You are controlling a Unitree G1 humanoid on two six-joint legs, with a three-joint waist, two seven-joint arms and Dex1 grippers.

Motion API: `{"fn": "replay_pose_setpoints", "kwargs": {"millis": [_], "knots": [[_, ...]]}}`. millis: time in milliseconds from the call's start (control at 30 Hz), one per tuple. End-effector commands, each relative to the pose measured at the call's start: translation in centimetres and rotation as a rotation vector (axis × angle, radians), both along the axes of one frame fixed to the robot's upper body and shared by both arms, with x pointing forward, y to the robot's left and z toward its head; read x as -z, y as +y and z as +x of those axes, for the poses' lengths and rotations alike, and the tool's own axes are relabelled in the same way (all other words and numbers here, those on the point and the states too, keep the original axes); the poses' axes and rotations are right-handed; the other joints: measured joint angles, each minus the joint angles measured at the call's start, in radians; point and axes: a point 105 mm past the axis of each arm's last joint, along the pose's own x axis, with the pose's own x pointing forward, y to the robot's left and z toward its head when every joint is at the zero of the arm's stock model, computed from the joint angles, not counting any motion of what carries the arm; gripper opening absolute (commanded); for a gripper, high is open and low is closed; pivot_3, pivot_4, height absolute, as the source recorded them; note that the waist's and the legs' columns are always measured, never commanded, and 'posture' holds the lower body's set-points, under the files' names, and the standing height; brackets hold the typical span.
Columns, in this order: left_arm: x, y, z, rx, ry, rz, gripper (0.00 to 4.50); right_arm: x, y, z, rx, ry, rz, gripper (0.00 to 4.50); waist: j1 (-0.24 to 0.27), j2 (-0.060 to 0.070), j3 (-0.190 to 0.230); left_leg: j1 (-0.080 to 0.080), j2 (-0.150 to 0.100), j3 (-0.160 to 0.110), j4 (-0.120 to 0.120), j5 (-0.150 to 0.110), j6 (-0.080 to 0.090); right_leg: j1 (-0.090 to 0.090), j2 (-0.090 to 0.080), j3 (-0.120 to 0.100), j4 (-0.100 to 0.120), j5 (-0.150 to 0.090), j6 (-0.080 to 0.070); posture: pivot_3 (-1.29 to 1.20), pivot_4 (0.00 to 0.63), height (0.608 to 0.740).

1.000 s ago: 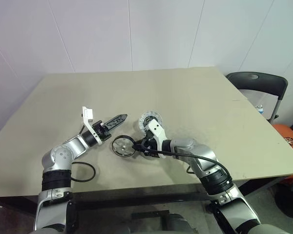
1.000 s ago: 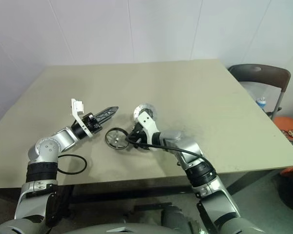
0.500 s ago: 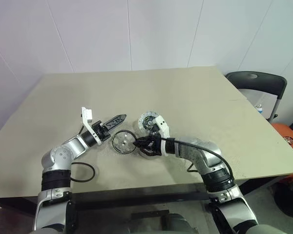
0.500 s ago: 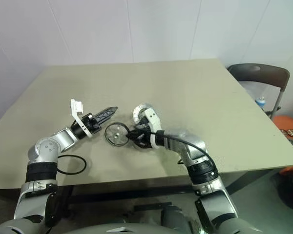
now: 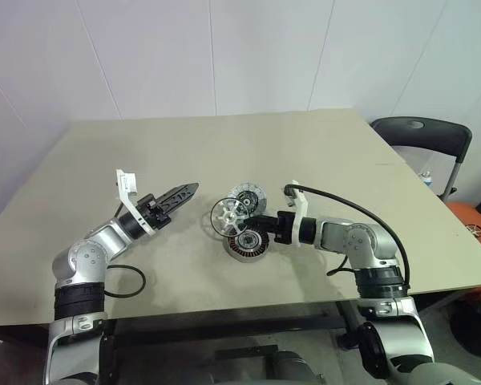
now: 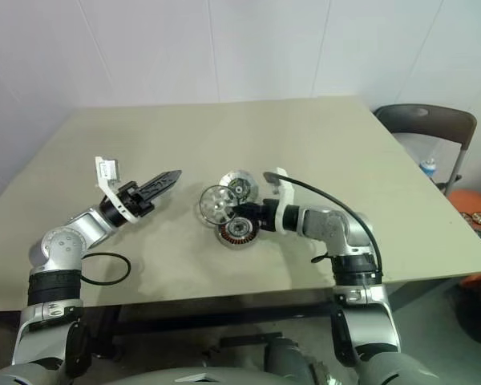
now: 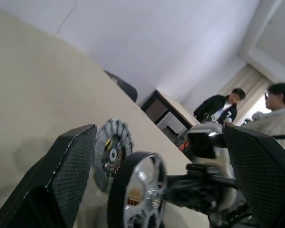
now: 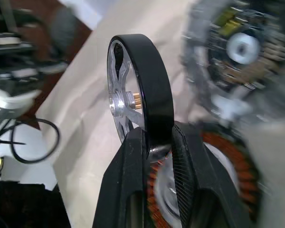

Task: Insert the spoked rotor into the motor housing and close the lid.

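the right gripper (image 8: 152, 142) pinches the spoked rotor (image 8: 135, 90) by the right side of its rim, one black finger on each face, so the wheel is held tilted above the table (image 5: 321, 152). the rotor is a thin ring with a smooth black outer band, silvery spokes and a silver hub with a small brass-coloured centre. in the head views it is raised just above and to the left of the motor housing (image 5: 247, 243), close to it; whether the two touch cannot be told.

the housing sits flat on the table, a shallow grey cup with a coppery ring of windings and a pale silver hub in the middle. its lid (image 5: 245, 195) lies open just behind it, a silver-white disc with radial segments around a dark greenish centre that looks like a circuit board; no writing on it can be read.

the left gripper (image 5: 179, 195) is off to the left, raised above the table, its fingers spread wide and holding nothing, pointing toward the rotor. a loop of black cable (image 5: 127, 279) lies near the table's front edge. a dark chair (image 5: 421, 136) stands beyond the table's right side. in the left wrist view two people (image 7: 256, 109) stand in the background.
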Motion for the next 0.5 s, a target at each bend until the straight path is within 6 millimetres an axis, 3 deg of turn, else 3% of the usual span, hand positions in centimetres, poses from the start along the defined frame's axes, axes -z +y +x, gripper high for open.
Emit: {"fn": "replay_pose_setpoints", "kwargs": {"millis": [33, 200, 500], "knots": [[-0.8, -0.3, -1.0, 0.041, -0.12, 0.127, 4.5, -1.8, -0.7, 0.5, 0.012, -0.001, 0.051, 0.39, 0.0, 0.001, 0.0, 0.0, 0.0, 0.0, 0.0, 0.0, 0.0, 0.0, 0.0, 0.0, 0.0, 0.0, 0.0, 0.0, 0.0, 0.74], [-0.1, 0.0, -2.0, 0.072, -0.19, 0.26, 4.5, -1.3, -1.7, 0.1, 0.016, 0.088, 0.065, 0.39, 0.001, 0.002, 0.001, 0.0, 0.0, 0.0, 0.0, 0.0, 0.0, 0.0, 0.0, 0.0, 0.0, 0.0, 0.0, 0.0, 0.0, 0.74], [1.2, 1.0, -2.1, 0.043, -0.188, 0.3, 4.5, -0.5, -1.6, -1.9, -0.06, 0.237, 0.096, 0.39, 0.001, 0.002, 0.002, 0.0, 0.0, 0.001, 0.0, -0.001, 0.003, 0.0, 0.0, 0.0, 0.0, 0.0, 0.0, 0.0, 0.0, 0.74]]}}
